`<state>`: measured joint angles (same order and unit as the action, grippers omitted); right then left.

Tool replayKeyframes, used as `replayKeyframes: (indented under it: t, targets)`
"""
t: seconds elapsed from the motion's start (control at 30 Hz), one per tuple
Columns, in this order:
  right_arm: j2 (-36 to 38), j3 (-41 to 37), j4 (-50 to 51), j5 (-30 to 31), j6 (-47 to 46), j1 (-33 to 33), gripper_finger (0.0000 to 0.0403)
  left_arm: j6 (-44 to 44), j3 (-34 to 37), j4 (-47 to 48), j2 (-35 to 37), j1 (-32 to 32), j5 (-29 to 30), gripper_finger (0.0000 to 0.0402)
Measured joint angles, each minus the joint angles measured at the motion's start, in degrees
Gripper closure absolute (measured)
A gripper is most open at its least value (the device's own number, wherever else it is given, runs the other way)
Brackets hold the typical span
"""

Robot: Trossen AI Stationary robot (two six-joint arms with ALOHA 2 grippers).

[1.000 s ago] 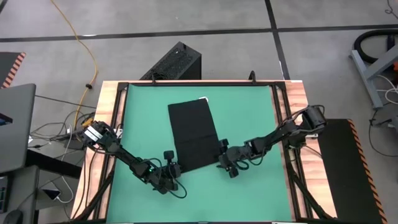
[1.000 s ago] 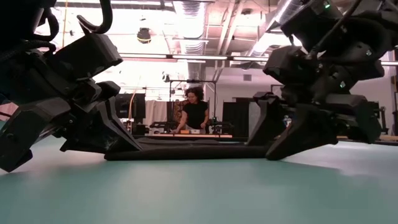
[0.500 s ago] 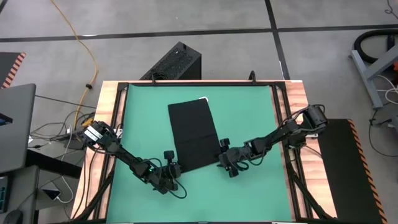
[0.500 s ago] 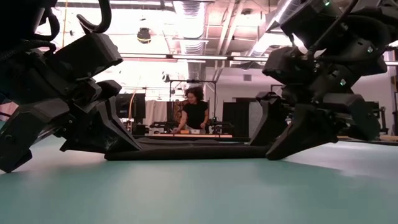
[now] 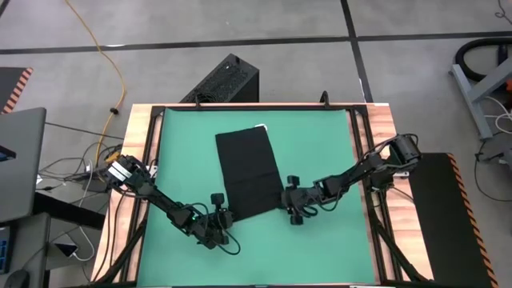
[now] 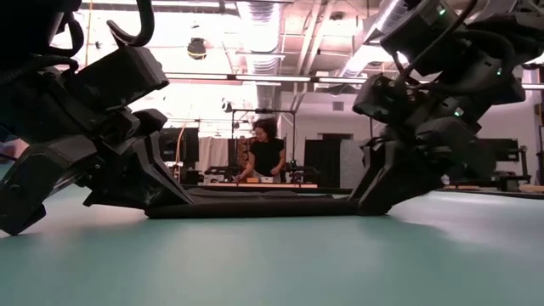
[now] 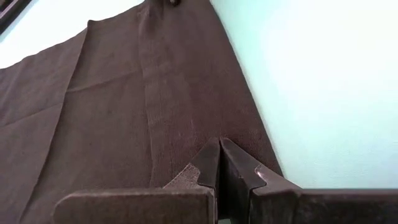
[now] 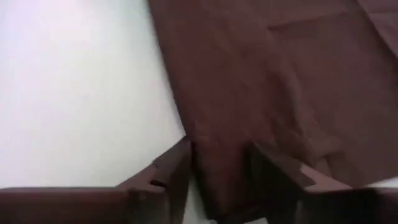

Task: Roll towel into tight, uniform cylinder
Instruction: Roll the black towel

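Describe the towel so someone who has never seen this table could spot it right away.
On the green mat covering the wooden table, the towel lies flat near the middle, between both arms. It is a plain black cloth rectangle with a small white tag at its far edge, unlike the black ribbed box on the floor.

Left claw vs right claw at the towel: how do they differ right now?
Left claw is shut, fingers pressed together on the towel at its near left corner. Right claw has a gap between its fingers, with the towel's near right edge running into it. Both are down at the mat, at the towel's near end.
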<state>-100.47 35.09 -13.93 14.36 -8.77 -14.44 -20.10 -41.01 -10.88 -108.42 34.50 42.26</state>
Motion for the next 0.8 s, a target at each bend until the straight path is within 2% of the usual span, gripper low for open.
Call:
replayKeyframes:
  t: [0.1,0.2,0.37,0.47,0.6,0.7,0.8]
  targets:
    - [0.0,0.0,0.1,1.4,-2.8,-0.4,0.028,0.7,0.0,-0.6,0.0,0.1,0.6,0.0401]
    - [-0.1,0.0,0.1,4.0,-5.1,-1.3,0.0328,1.9,-0.2,-1.9,0.6,1.1,5.0,0.0401]
    - [-0.1,-0.1,-0.7,4.7,-8.7,-2.8,0.0386,8.7,-1.1,-2.4,3.4,2.4,10.3,0.0401]
    - [-0.2,-0.2,-1.9,4.7,-10.1,-4.3,0.0392,8.8,-1.1,-2.8,4.1,2.6,11.8,0.0401]
    - [-0.2,0.6,-2.1,5.7,-12.8,-5.6,0.0382,8.2,-0.3,-3.1,4.1,2.3,10.9,0.0401]
    - [-0.2,1.5,-1.8,5.1,-14.7,-6.2,0.0384,10.1,1.1,-8.1,4.1,2.6,10.7,0.0401]
    - [-0.2,2.6,-1.7,4.0,-15.3,-6.9,0.0386,10.7,2.9,-12.7,4.1,3.0,7.9,0.0401]
